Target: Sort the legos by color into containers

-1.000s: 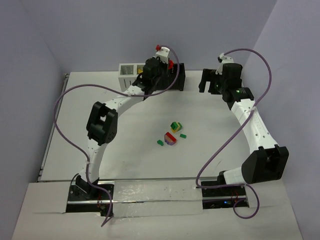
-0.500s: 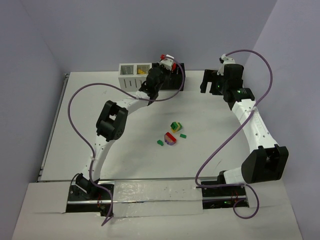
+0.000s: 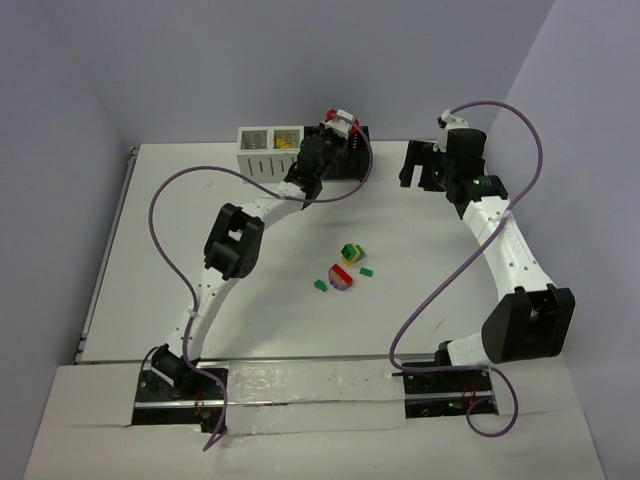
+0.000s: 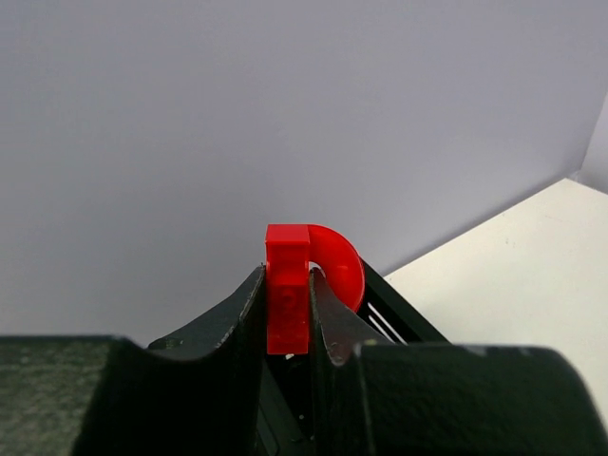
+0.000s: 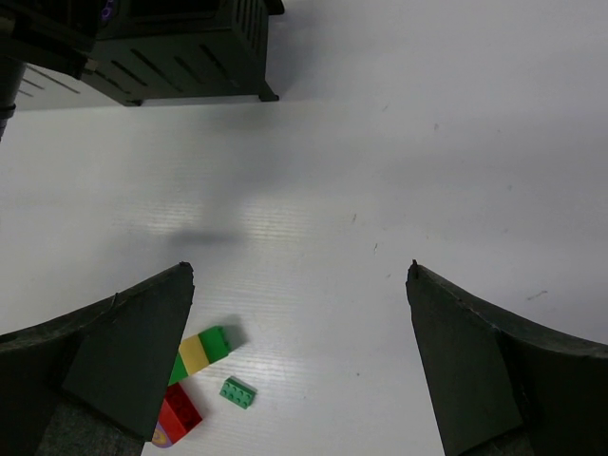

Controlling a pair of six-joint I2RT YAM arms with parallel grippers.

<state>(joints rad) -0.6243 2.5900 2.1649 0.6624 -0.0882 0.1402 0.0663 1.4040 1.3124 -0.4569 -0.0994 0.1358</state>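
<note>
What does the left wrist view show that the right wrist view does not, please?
Only left wrist: a red lego pinched in the shut left jaws, against the wall. Only right wrist: the right jaws wide open, plus a green-yellow stack, a green brick and a red piece. Both: the white table and, it seems, the black bin.

I work in a robot laboratory cell, I think: my white-and-black jointed left arm (image 3: 225, 250) and its twin, the right arm (image 3: 505, 240), are bolted at the near edge of a flat white table (image 3: 150, 250). Plain pale violet walls (image 3: 200, 60) close it on three sides, and long purple cables (image 3: 152, 208) hang loose from both arms.
</note>
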